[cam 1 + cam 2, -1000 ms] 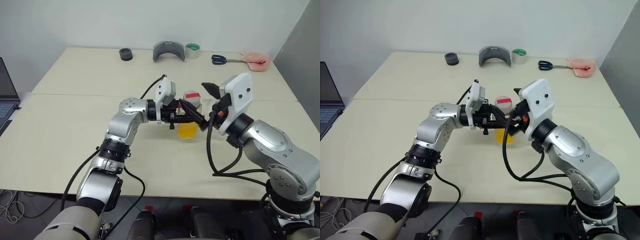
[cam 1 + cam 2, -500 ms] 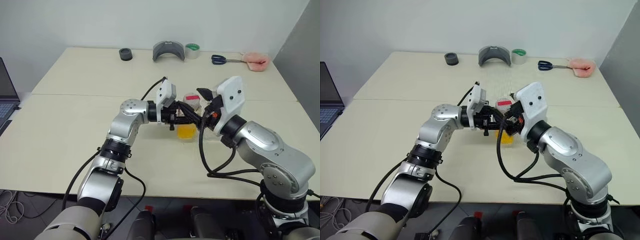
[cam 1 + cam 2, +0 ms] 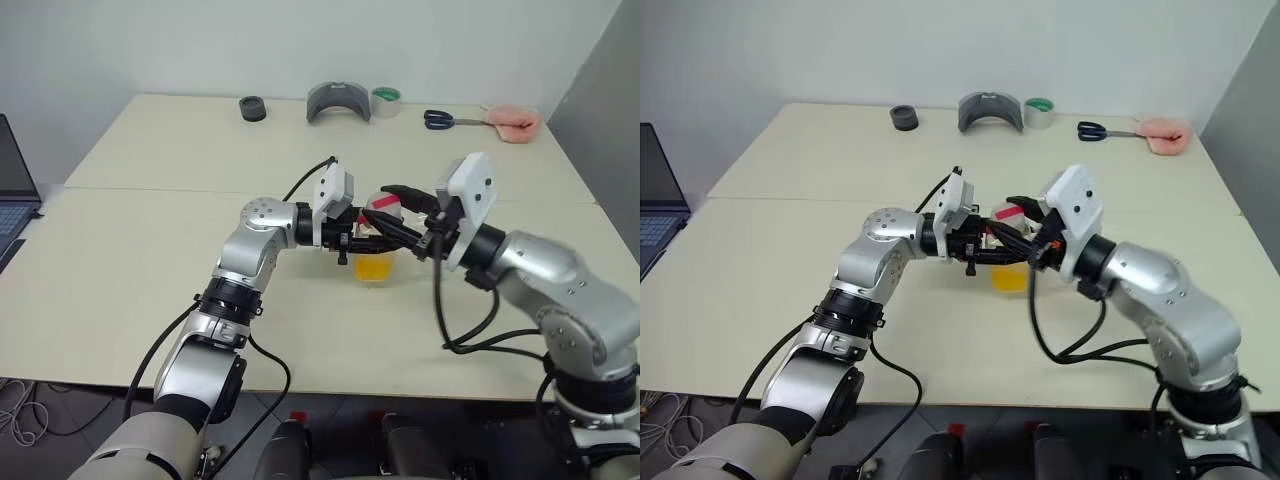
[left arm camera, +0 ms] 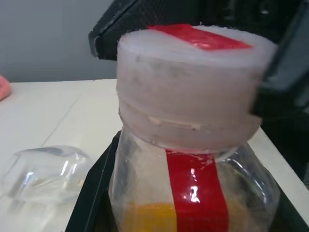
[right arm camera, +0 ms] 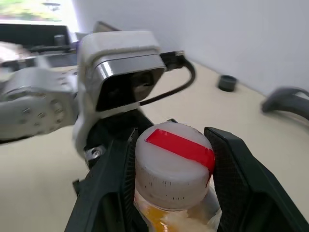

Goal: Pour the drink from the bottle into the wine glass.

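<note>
The bottle (image 3: 374,255) is held upright in the air over the middle of the table, with the orange drink (image 3: 374,267) in its lower part. A red strip runs over its pale cap (image 5: 173,164) and down its side. My left gripper (image 3: 383,240) reaches in from the left and is shut on the bottle's body, black fingers (image 4: 89,195) at its sides. My right gripper (image 5: 171,139) comes level from the right, its pads (image 5: 123,159) pressed on both sides of the cap. The clear bowl of the wine glass (image 4: 46,171) shows on the table beyond the bottle in the left wrist view.
Along the table's far edge lie a black roll (image 3: 252,108), a grey curved piece (image 3: 338,101), a green tape roll (image 3: 385,101), scissors (image 3: 445,120) and a pink cloth (image 3: 515,122). A laptop (image 3: 10,195) sits off the left side.
My right gripper's fingers have closed in on the cap. The left gripper and the bottle have stayed put.
</note>
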### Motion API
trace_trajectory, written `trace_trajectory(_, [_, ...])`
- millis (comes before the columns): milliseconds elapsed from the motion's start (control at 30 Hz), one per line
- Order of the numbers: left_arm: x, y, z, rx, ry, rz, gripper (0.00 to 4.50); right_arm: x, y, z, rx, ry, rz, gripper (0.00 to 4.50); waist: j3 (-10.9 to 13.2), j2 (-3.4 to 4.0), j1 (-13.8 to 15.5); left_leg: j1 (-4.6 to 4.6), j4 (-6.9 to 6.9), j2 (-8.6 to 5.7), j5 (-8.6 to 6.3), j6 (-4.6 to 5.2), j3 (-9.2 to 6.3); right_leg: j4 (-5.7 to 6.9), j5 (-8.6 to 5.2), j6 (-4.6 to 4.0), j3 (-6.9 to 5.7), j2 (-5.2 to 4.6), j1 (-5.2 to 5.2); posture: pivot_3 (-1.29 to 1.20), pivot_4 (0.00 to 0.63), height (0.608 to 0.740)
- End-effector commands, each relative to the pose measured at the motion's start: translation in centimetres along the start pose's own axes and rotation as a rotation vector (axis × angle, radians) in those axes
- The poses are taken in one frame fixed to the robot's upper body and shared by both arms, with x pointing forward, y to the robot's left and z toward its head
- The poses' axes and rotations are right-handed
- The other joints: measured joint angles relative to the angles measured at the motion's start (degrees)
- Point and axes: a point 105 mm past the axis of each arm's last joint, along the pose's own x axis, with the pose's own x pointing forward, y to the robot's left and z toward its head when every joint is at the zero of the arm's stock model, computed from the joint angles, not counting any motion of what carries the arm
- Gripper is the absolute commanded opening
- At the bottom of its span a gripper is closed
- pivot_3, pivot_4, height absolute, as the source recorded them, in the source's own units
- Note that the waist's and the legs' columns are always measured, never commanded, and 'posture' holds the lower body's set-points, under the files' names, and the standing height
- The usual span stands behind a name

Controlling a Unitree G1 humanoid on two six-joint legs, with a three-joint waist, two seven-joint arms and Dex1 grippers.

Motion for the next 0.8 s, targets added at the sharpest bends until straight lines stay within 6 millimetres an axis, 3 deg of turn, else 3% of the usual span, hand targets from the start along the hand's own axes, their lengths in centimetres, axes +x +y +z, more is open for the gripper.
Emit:
trace_trajectory(33, [0.1,0.3,2.8,0.075,-0.046,-0.008,1.8,0.5,0.7,-0.6,-0.083,0.044,0.289,1.84,0.0,0.0,-0.53,0.04,-0.01,0.02,0.0,0.0,0.01,0.01,0.0,0.0,0.01,0.02,0.01,0.0,0.15,0.74])
trace_trajectory(200, [0.1,0.7,3.1,0.08,-0.047,0.012,1.8,0.3,-2.0,-0.3,-0.035,0.053,0.292,1.84,0.01,0.01,-1.02,0.07,-0.02,0.09,0.01,0.0,-0.02,0.06,0.0,-0.01,0.01,0.07,0.0,0.0,0.15,0.74])
trace_trajectory(433, [0.1,0.8,2.8,0.075,-0.043,0.034,1.79,-2.1,-3.9,1.5,-0.022,0.018,0.114,4.2,0.02,0.01,-0.48,-0.06,0.06,-0.02,0.02,-0.03,-0.05,0.02,0.01,-0.01,0.0,-0.09,-0.01,0.0,0.15,0.74])
trace_trajectory(533, [0.2,0.9,2.5,0.077,-0.03,0.049,1.79,-3.8,-4.7,2.6,-0.059,0.005,-0.036,4.21,0.02,0.02,-0.06,-0.08,0.05,-0.02,0.03,-0.04,-0.06,0.01,0.01,-0.01,-0.01,-0.1,-0.03,0.0,0.15,0.74])
trace_trajectory(667, [0.2,1.3,2.3,0.077,-0.025,0.079,1.79,-4.8,-2.2,2.6,-0.052,-0.016,-0.157,4.21,0.02,0.01,0.36,-0.11,0.03,-0.01,0.02,-0.04,-0.09,-0.01,0.01,-0.01,-0.02,-0.08,-0.03,0.0,0.15,0.74])
trace_trajectory(800, [0.2,1.9,2.0,0.071,-0.017,0.098,1.79,-3.2,0.6,2.1,-0.006,-0.036,-0.227,4.21,0.02,0.03,-0.08,-0.06,0.03,0.02,0.03,-0.04,-0.04,0.08,0.01,-0.01,0.05,-0.05,-0.05,0.0,0.15,0.74])
